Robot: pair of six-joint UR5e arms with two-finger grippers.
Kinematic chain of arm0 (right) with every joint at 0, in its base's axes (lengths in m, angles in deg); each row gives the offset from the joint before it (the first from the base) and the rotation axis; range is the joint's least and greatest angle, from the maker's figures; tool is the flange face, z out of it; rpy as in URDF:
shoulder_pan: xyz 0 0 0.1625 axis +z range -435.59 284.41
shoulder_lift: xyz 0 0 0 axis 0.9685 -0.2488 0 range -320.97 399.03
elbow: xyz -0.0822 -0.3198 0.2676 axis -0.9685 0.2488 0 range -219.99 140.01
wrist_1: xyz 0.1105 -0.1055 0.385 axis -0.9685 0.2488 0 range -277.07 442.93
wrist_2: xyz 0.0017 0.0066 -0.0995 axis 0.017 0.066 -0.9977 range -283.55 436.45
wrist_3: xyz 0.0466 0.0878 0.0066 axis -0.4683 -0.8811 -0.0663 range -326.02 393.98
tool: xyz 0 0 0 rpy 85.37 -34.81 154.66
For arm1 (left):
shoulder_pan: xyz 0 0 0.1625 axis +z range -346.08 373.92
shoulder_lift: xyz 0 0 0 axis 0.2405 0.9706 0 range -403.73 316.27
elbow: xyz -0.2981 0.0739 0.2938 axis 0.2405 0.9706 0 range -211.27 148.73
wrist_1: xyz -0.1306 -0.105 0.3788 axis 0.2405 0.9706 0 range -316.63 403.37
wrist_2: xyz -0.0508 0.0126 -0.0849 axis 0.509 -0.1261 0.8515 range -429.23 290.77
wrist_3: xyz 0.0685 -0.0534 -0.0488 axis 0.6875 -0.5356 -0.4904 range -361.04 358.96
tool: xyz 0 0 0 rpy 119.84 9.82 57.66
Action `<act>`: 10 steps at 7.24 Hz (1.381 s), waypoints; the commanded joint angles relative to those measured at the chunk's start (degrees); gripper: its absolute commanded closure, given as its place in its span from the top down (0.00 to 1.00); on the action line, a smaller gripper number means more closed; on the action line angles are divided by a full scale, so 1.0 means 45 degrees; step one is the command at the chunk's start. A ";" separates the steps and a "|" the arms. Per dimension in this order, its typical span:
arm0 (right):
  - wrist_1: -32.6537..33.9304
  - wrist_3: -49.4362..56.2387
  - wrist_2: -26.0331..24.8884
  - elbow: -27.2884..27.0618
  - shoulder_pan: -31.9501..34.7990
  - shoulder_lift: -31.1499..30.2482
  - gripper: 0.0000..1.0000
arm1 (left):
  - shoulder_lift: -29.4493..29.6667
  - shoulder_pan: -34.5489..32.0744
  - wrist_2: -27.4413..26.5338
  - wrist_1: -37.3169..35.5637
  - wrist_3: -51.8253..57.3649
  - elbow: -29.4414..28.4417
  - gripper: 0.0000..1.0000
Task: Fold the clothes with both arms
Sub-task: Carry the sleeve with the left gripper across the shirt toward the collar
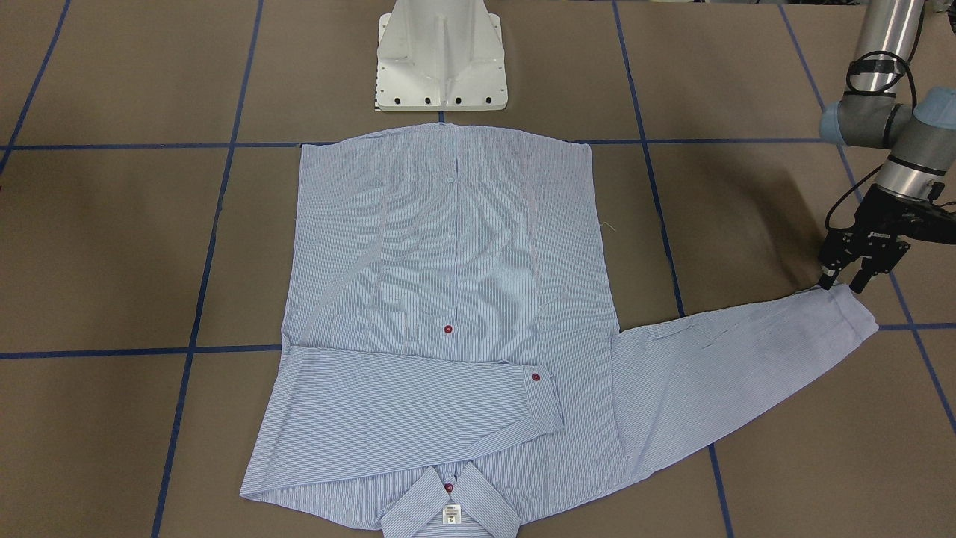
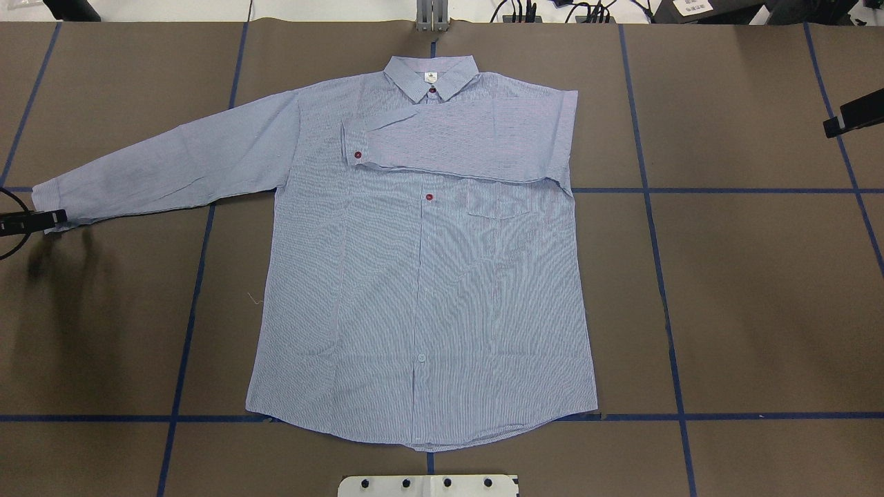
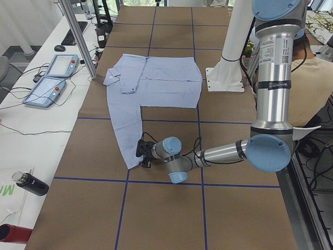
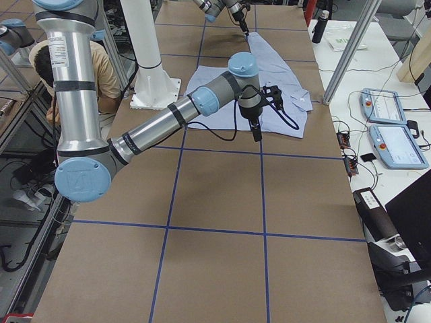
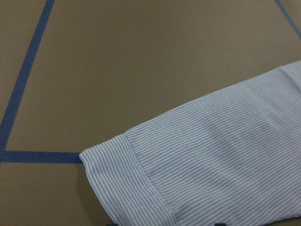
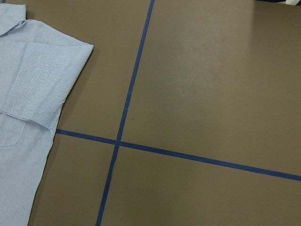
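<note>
Left gripper [image 1: 842, 285] beside cuff [image 1: 851, 312] of shirt [image 1: 448, 246]

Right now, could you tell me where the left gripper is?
The left gripper is at the front-facing view's right edge, open, at the cuff of the outstretched sleeve.

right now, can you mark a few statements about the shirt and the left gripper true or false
One sleeve is folded across the front of the shirt. True.
The other sleeve is folded in too. False: it lies stretched out on the table.
The left gripper is open at that sleeve's cuff. True.
The collar points at the robot's base. False: the hem lies nearest the base.
</note>
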 commanded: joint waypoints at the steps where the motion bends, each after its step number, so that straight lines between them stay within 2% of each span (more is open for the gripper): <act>1: 0.0004 -0.0006 0.0000 -0.0014 0.0012 -0.0001 1.00 | 0.0013 0.0000 -0.0024 0.0000 -0.0015 -0.0012 0.54; 2: 0.0004 -0.0006 0.0000 -0.0014 0.0012 -0.0001 1.00 | 0.0013 0.0000 -0.0025 0.0019 -0.0015 -0.0090 0.42; 3: 0.0004 -0.0006 0.0000 -0.0014 0.0012 -0.0001 1.00 | 0.0013 0.0000 -0.0025 0.0020 -0.0015 -0.0091 0.25; 4: 0.0004 -0.0006 0.0019 -0.0033 0.0012 -0.0001 1.00 | 0.0013 0.0000 -0.0025 0.0020 -0.0015 -0.0091 0.02; 6: -0.0015 -0.0006 0.0019 -0.0033 0.0012 0.0019 1.00 | -0.0006 -0.0039 0.0130 0.0039 0.0024 0.0336 0.00; 8: -0.0015 -0.0006 0.0019 -0.0033 0.0012 0.0019 1.00 | 0.0032 -0.0252 0.1571 -0.0990 0.0063 0.1526 0.00; 9: 0.0004 -0.0026 0.0000 -0.0014 0.0012 0.0019 1.00 | 0.0361 -0.0293 0.1577 -0.2214 0.0064 0.2304 0.00; 10: 0.0004 -0.0045 -0.0019 0.0005 0.0012 0.0038 1.00 | 0.0945 -0.0312 0.1577 -0.4295 0.0141 0.3530 0.00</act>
